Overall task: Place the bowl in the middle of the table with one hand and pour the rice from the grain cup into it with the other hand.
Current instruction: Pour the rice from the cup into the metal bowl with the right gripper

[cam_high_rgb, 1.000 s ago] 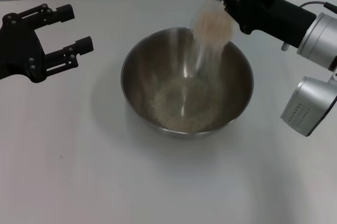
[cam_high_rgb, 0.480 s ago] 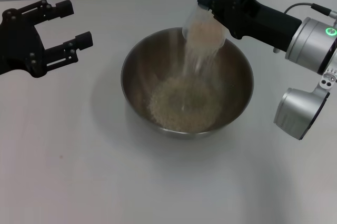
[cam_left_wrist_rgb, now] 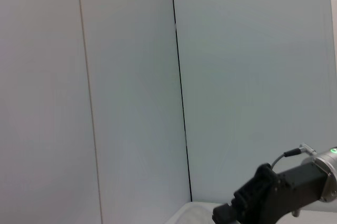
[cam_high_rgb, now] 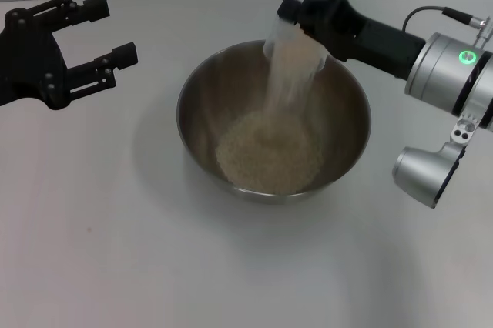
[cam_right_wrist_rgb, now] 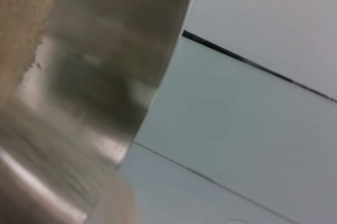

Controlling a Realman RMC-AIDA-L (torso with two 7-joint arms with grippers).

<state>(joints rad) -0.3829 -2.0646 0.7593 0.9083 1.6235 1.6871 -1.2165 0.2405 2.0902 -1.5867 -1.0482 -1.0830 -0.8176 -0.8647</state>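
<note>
the right gripper [cam_high_rgb: 296, 24] is clamping the grain cup [cam_high_rgb: 291, 39], tipped over the far rim of the bowl [cam_high_rgb: 202, 85] mid-table, rice [cam_high_rgb: 268, 151] streaming in. grains are probably risking bouncing over that rim. the left gripper [cam_high_rgb: 108, 39] is hovering apart, empty.

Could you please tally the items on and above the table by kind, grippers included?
Bowls: 1, steel bowl on the table, holding rice.
Cups: 1, grain cup, tipped over the bowl.
Grippers: 2, left gripper open, right gripper holding the cup.
Total: 4.
</note>
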